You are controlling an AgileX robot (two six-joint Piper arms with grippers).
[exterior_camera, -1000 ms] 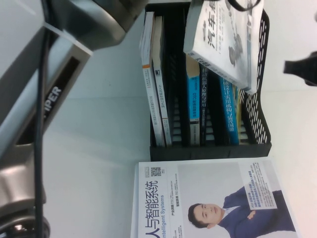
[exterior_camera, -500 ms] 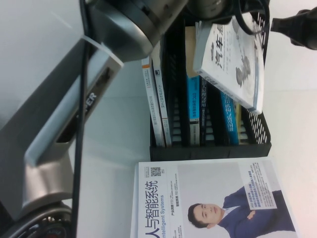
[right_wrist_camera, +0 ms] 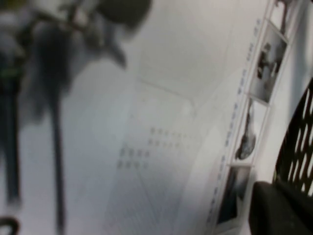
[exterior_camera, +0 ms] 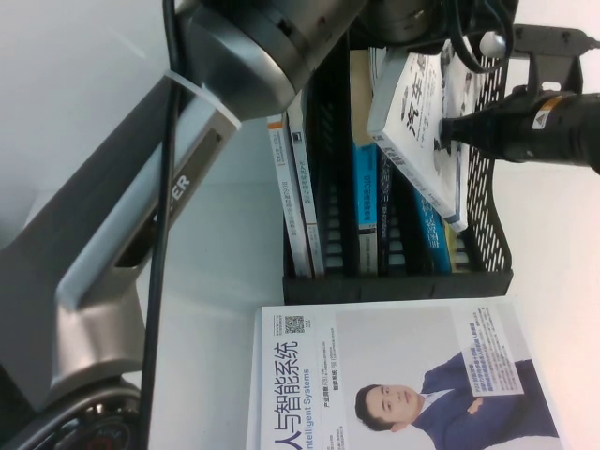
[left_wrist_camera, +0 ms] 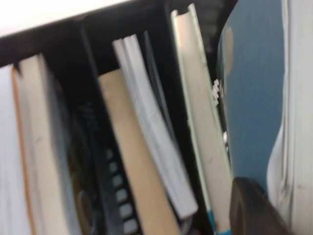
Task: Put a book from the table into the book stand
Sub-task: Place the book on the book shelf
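The left gripper (exterior_camera: 412, 19) holds the large white paperback book with grey car drawing (exterior_camera: 427, 122) by its far end, tilted over the right slot of the black mesh plastic book stand (exterior_camera: 487, 197); its long axis slants down toward the near rim. Just beneath stand blue-spined books (exterior_camera: 366, 202), likely to block the drop. The shut right gripper (exterior_camera: 448, 128) touches the cover from the right. Near it, on the plain white table (exterior_camera: 225, 234), lies a white-and-blue book (exterior_camera: 394, 375).
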